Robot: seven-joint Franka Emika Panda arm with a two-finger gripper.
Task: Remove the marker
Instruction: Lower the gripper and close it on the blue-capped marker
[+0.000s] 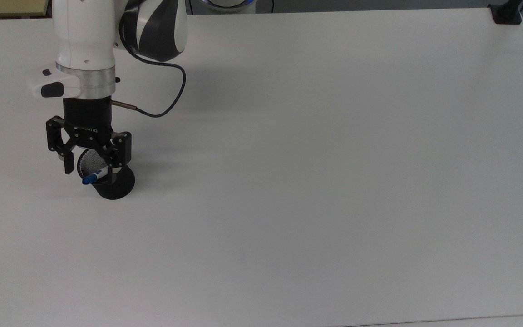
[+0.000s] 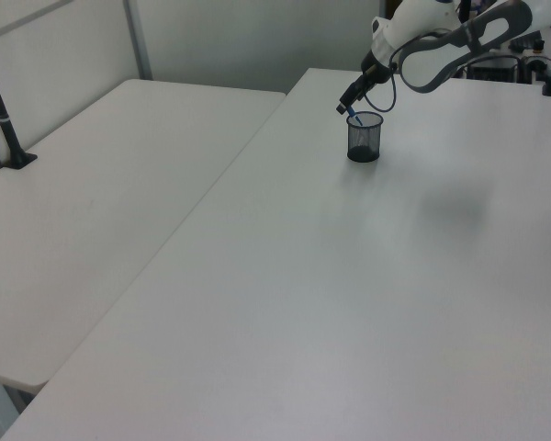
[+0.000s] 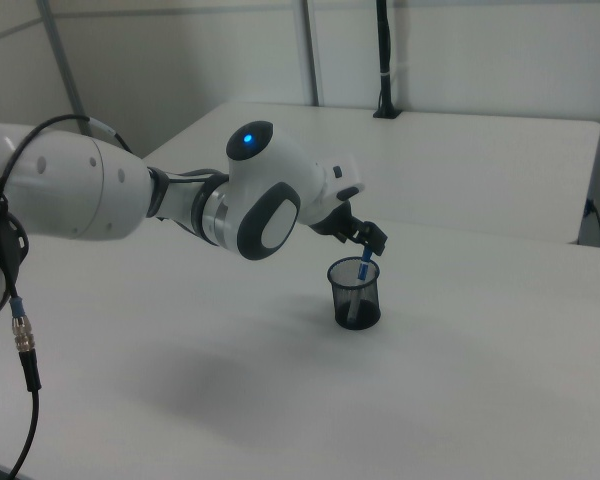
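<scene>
Jaws spread — one gripper (image 1: 92, 171) over one black mesh cup (image 1: 115, 186), one marker (image 1: 93, 176) inside

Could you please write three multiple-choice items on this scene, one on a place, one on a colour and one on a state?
1. Where is the marker?
A. Flat on the table
B. Leaning in the black mesh cup
C. Between closed fingers

2. What colour is the marker's protruding cap?
A. Blue
B. Red
C. Green

3. How is the gripper?
A. Shut on the marker
B. Shut on the cup
C. Open

Answers: 1 B, its cap sticks out over the rim; 2 A, the tip reads blue; 3 C, the top view shows the fingers spread above the cup.
</scene>
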